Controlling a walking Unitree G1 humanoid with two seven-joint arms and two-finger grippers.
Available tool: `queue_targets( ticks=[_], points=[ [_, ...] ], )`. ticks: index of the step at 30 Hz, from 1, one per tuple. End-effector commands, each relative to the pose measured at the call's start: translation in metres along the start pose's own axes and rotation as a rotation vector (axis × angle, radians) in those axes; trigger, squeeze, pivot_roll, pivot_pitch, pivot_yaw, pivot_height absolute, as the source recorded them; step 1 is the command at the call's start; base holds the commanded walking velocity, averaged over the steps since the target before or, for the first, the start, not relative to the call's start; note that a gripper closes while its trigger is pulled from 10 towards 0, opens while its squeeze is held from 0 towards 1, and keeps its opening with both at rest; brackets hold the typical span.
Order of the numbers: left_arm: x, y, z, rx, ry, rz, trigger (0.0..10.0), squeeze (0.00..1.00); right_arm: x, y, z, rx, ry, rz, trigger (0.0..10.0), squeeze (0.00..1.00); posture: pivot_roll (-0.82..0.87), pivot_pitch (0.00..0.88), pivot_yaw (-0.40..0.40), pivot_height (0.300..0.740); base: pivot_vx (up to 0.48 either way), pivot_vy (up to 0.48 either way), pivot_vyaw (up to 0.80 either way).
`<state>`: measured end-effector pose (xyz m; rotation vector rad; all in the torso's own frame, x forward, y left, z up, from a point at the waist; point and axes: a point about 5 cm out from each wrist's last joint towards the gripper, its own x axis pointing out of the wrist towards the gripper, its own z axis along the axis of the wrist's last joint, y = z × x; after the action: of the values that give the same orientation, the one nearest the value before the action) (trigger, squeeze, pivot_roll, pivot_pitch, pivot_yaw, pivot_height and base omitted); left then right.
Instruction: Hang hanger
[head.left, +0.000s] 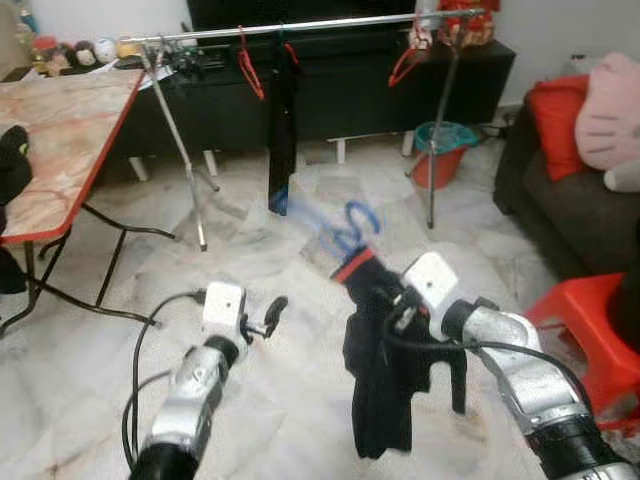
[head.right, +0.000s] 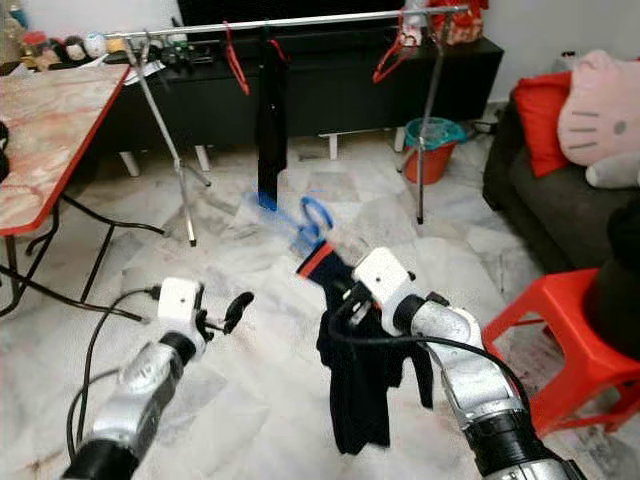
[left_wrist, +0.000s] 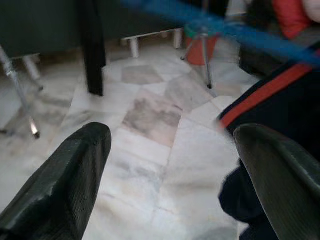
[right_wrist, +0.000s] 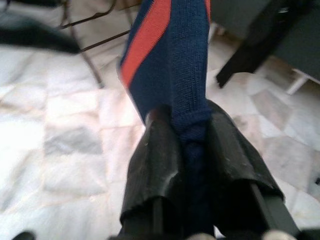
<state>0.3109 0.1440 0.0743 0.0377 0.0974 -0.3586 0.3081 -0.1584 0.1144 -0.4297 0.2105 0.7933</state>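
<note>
The marble floor (head.left: 250, 400) between the robot and the clothes rail (head.left: 300, 25) is open. On the rail, the stretch between the hanging dark garment (head.left: 282, 130) and the red hanger (head.left: 405, 65) near its right end is free. The rail's tripod legs (head.left: 185, 170) and right pole (head.left: 440, 140) stand in the way below. The table (head.left: 60, 140) closes the left side, while the red stool (head.left: 590, 330) and sofa (head.left: 560, 200) close the right. The right gripper (head.left: 385, 300) carries a dark garment with a blue hanger (head.left: 350, 225), hanging in front.
</note>
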Motion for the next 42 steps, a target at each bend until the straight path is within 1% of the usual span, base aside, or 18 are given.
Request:
queue_targets(
  ticks=[1,3,4,5,6,7,9,12,18,19,21,30,31,32,34,39,40,42],
  points=[
    [0.000,-0.002,-0.008,0.013,0.067,-0.072,10.0,0.00,-0.003,0.000,0.015,-0.060,-0.062,0.058,10.0,0.00,-0.22,0.000,0.029,0.740,0.000,0.000,0.00],
    [0.002,-0.003,-0.009,0.018,0.097,-0.171,10.0,0.00,-0.007,-0.005,0.022,-0.077,-0.078,0.127,10.0,0.00,-0.22,0.000,0.022,0.740,0.000,0.000,0.00],
    [0.002,-0.003,-0.009,0.018,0.097,-0.171,10.0,0.00,-0.007,-0.005,0.022,-0.077,-0.078,0.127,10.0,0.00,-0.22,0.000,0.022,0.740,0.000,0.000,0.00],
    [0.002,-0.004,-0.010,0.020,0.109,-0.206,10.0,0.00,-0.008,-0.006,0.024,-0.084,-0.078,0.142,10.0,0.00,-0.22,0.000,0.022,0.740,0.000,0.000,0.00],
    [0.002,-0.008,-0.011,0.037,0.129,-0.284,10.0,0.00,-0.010,-0.007,0.027,-0.104,-0.079,0.195,10.0,0.00,-0.21,0.000,0.017,0.740,0.000,0.000,0.00],
    [0.002,-0.008,-0.011,0.037,0.129,-0.284,10.0,0.00,-0.010,-0.007,0.027,-0.104,-0.079,0.195,10.0,0.00,-0.21,0.000,0.017,0.740,0.000,0.000,0.00],
    [0.001,-0.014,-0.016,0.074,0.177,-0.373,10.0,0.00,-0.010,-0.009,0.032,-0.113,-0.080,0.243,10.0,0.00,-0.21,0.000,0.013,0.740,0.000,0.000,0.00],
    [0.001,-0.018,-0.020,0.091,0.200,-0.413,10.0,0.00,-0.010,-0.009,0.033,-0.121,-0.080,0.270,10.0,0.00,-0.21,0.000,0.004,0.740,0.000,0.000,0.00],
    [0.002,-0.021,-0.023,0.089,0.206,-0.431,10.0,0.00,-0.009,-0.004,0.039,-0.126,-0.098,0.332,10.0,0.00,-0.22,0.000,0.000,0.740,0.000,0.000,0.00],
    [0.003,-0.021,-0.024,0.085,0.201,-0.434,10.0,0.00,-0.010,0.000,0.043,-0.127,-0.116,0.379,10.0,0.00,-0.22,0.000,-0.003,0.740,0.000,0.000,0.00],
    [0.002,-0.020,-0.027,0.080,0.202,-0.435,10.0,0.00,-0.011,0.002,0.045,-0.132,-0.124,0.418,10.0,0.00,-0.22,0.000,-0.006,0.740,0.000,0.000,0.00],
    [-0.004,-0.009,-0.036,0.056,0.224,-0.434,10.0,0.00,-0.018,0.000,0.054,-0.152,-0.149,0.476,10.0,0.00,-0.23,0.000,-0.012,0.740,0.000,0.000,0.00],
    [-0.006,-0.005,-0.038,0.041,0.223,-0.420,10.0,0.00,-0.020,-0.002,0.057,-0.161,-0.152,0.488,10.0,0.00,-0.24,0.000,-0.013,0.740,0.000,0.000,0.00],
    [-0.006,-0.005,-0.038,0.041,0.223,-0.420,10.0,0.00,-0.020,-0.002,0.057,-0.161,-0.152,0.488,10.0,0.00,-0.24,0.000,-0.013,0.740,0.000,0.000,0.00],
    [-0.008,0.000,-0.040,0.008,0.221,-0.405,10.0,0.00,-0.023,-0.005,0.057,-0.171,-0.144,0.490,10.0,0.00,-0.23,0.000,-0.016,0.740,0.000,0.000,0.00],
    [-0.013,0.001,-0.046,-0.024,0.234,-0.412,10.0,0.00,-0.024,-0.007,0.058,-0.178,-0.142,0.494,10.0,0.00,-0.24,0.000,-0.020,0.740,0.000,0.000,0.00],
    [-0.014,0.001,-0.047,-0.031,0.234,-0.411,0.0,0.00,-0.024,-0.007,0.059,-0.179,-0.142,0.494,10.0,0.00,-0.24,0.000,-0.020,0.740,0.000,0.000,0.00],
    [-0.014,0.001,-0.048,-0.036,0.234,-0.410,0.0,0.00,-0.025,-0.007,0.059,-0.179,-0.141,0.494,10.0,0.00,-0.24,0.000,-0.021,0.740,0.000,0.000,0.00]
  ],
)
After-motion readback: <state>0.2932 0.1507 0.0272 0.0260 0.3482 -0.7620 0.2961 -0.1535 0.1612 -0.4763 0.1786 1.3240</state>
